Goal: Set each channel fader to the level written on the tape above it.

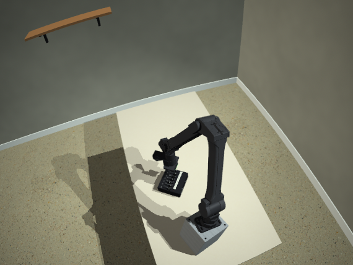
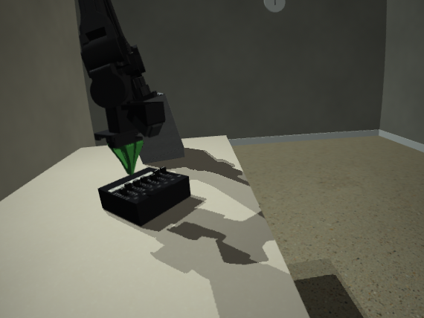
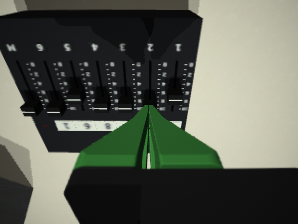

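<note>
One fader cap, channel 2's (image 3: pixel 149 95), sits just ahead of the gripper (image 3: pixel 149 106), whose fingers are pressed together holding nothing; its slot runs straight away from the tips.

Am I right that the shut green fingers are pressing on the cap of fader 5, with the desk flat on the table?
Not fader 5. In the wrist view the tips of the shut gripper hover above the desk at the channel marked 2, whose cap they hide; fader 5 stands untouched well to the side. The desk sits flat on the table.
</note>
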Controlling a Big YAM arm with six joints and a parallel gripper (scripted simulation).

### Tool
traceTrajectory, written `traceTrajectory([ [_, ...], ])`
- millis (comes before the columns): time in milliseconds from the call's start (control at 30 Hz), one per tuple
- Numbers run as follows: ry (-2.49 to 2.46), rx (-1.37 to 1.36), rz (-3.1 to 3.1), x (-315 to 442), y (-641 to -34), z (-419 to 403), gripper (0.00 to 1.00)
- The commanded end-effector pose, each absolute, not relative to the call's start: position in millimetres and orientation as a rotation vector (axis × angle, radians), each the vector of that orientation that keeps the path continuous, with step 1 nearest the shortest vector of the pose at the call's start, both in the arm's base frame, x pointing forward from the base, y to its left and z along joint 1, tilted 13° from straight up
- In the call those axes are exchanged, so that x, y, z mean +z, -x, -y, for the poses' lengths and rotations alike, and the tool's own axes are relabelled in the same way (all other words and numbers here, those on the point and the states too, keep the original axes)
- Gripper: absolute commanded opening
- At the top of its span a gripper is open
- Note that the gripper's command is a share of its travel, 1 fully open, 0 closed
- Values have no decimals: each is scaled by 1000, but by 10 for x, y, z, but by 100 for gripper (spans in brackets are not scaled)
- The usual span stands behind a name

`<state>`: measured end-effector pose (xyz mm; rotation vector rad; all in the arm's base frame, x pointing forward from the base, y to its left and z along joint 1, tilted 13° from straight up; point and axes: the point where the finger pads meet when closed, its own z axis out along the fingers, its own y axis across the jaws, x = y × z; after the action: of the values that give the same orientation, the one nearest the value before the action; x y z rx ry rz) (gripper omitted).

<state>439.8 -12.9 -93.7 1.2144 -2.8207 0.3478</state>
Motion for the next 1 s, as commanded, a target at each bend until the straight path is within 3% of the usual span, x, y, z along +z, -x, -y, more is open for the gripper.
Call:
traceTrajectory([
  [0, -1230, 391, 2882, -619, -4683, 17, 0],
  [533, -1216, 381, 2870, -691, -4647, 68, 0],
  [733, -1216, 381, 2864, -710, -4265, 383, 0],
  [967, -1257, 385, 2854, -698, -4280, 285, 0],
])
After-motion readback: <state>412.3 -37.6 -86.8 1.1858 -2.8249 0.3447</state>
